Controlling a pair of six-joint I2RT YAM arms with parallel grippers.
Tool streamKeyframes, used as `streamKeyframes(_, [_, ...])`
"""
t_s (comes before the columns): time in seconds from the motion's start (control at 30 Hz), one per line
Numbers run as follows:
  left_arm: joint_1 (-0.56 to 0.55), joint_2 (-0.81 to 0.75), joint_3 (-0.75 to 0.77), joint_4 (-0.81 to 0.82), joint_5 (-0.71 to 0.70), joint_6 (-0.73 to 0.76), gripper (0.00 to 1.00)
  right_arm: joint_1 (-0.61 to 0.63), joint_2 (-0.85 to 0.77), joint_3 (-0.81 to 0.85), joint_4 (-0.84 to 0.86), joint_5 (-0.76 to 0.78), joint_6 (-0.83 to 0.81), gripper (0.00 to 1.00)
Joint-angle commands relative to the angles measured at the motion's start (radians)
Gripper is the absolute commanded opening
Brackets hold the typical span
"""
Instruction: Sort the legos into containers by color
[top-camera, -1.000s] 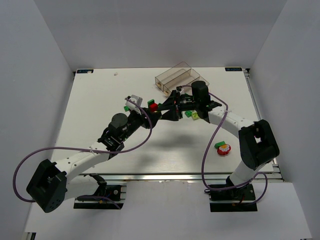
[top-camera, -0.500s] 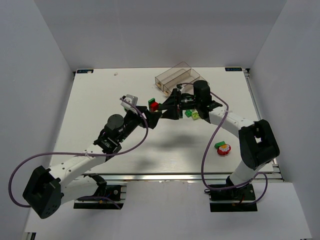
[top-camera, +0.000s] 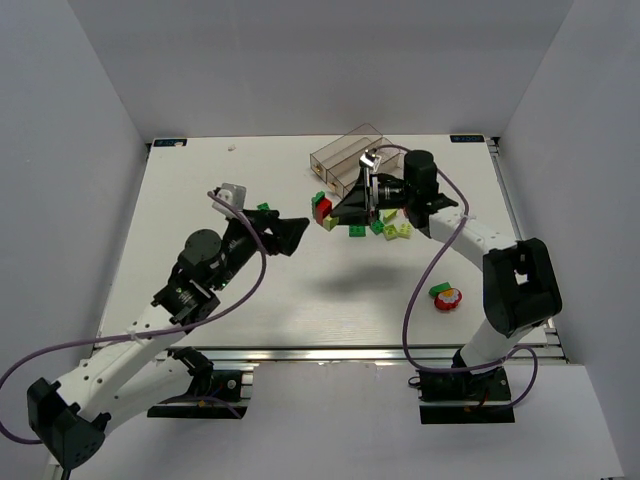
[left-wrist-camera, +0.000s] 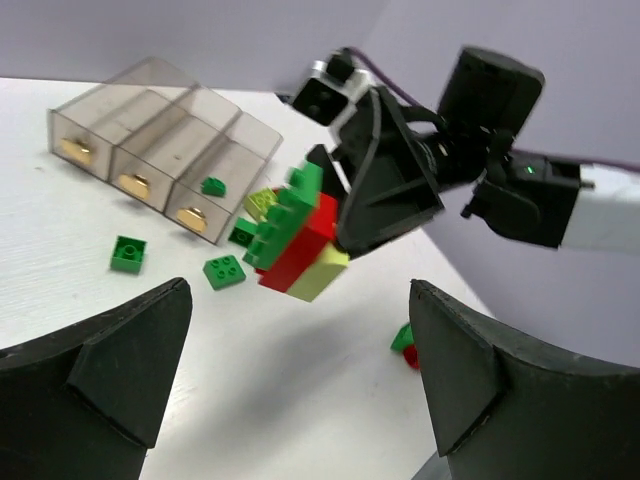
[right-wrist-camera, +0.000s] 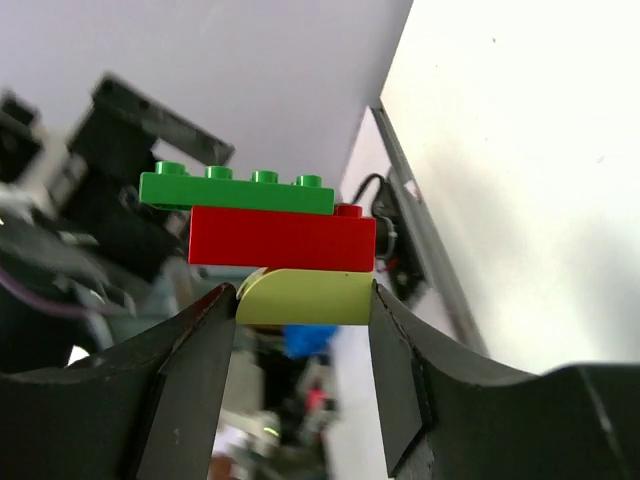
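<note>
Holds up, in the right tool (right-wrist-camera: 300, 305), a stack of three joined studded plastic bricks (right-wrist-camera: 270, 238): a long dark green plate on top, a red block in the middle, a rounded lime yellow-green piece at the bottom. Pinches that stack by the lime piece, one black finger (right-wrist-camera: 190, 380) pressed to each side of it, and holds it in the air, clear of the white desk (top-camera: 200, 180), near the tabbed end of the transparent plastic tray of three long narrow compartments joined side by side (top-camera: 350, 155). Has the left tool (top-camera: 287, 235) spread wide, nothing between its two black fingers (left-wrist-camera: 110, 370), pointed at the stack from the left and apart from it. Shows the tray lying flat toward the far edge of the desk, a small yellowish tab (left-wrist-camera: 132, 184) at the near end of each compartment. Shows loose dark green bricks (left-wrist-camera: 224, 270) scattered on the desk in front of those tabs, studs up, apart from one another. Shows one more small dark green brick (left-wrist-camera: 212, 186) right at the end of the nearest compartment; cannot tell inside from just outside there. Shows a few lime yellow-green bricks (top-camera: 398, 231) on the desk under the right arm (top-camera: 460, 235). Finds, well apart from all this, near the base of the right arm, a single dark green brick (top-camera: 438, 290) touching a small red and yellow round object (top-camera: 450, 299).
</note>
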Motion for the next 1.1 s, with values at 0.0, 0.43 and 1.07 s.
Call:
streamKeyframes(0.0, [-0.003,-0.053,0.08,-0.163,-0.158,-0.142,0.98,0.003,0.0,0.231,-0.346,-0.082,-0.606,0.0])
streamKeyframes(0.43, [0.014,0.198,0.37,-0.465,-0.042,-0.366,0.98,0.015,-0.12,0.285,-0.813,0.349,-1.745,0.0])
streamKeyframes(1.07, [0.054,0.384,0.284,-0.206,0.187,-0.54,0.83,0.081,-0.307,0.082,-0.606,0.492,-2.156,0.0])
